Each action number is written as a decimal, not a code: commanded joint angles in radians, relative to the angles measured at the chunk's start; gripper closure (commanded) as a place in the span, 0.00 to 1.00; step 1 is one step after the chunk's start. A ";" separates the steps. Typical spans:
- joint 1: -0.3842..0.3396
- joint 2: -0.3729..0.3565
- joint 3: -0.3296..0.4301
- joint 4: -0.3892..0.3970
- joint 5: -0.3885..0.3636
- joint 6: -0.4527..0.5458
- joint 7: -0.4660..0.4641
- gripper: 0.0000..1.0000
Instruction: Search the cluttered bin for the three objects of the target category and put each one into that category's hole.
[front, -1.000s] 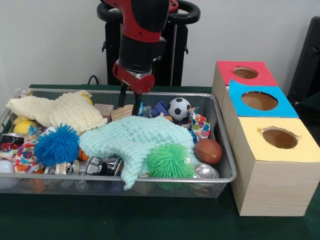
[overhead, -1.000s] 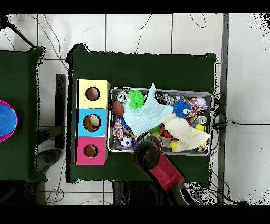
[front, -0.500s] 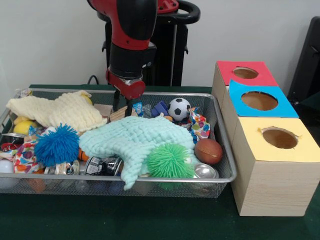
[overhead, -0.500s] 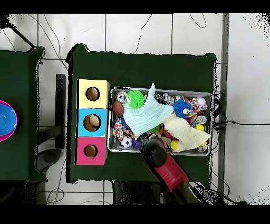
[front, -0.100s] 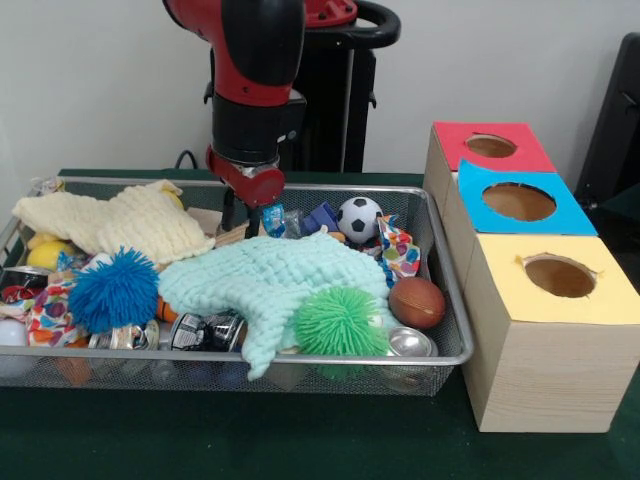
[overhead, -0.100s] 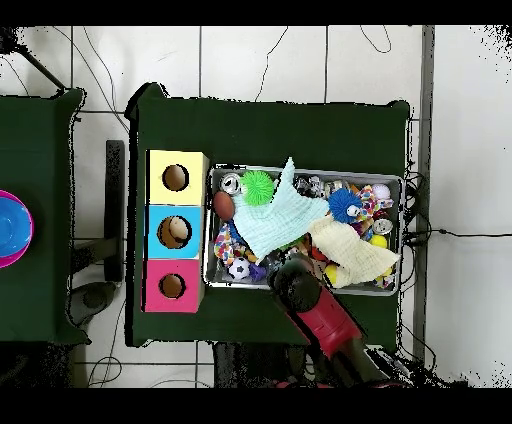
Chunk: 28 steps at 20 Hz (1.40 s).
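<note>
Green cloth covers the bench where a wire bin (front, -0.100s: 117, 372) of toys, cloths and cans sits beside 3 holed boxes (front, -0.100s: 545, 300), no writing readable, gripper (front, -0.100s: 240, 212) jaws apart over a wooden block (front, -0.100s: 222, 232).

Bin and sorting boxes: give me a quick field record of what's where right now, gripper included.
bin: wire mesh tray, cluttered
gripper: low over the bin's back edge, above a wooden block; open
cloths: mint knit cloth at centre, cream knit cloth at front view's left
balls: soccer ball, brown ball, green spiky ball, blue spiky ball
boxes: red box, blue box, yellow box, each with one hole
</note>
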 joint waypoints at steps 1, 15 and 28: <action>0.009 0.133 0.126 -0.111 0.042 0.037 0.233 0.00; 0.061 0.096 0.050 -0.126 0.043 0.051 0.207 1.00; 0.040 0.009 0.047 -0.033 0.009 0.082 0.216 0.00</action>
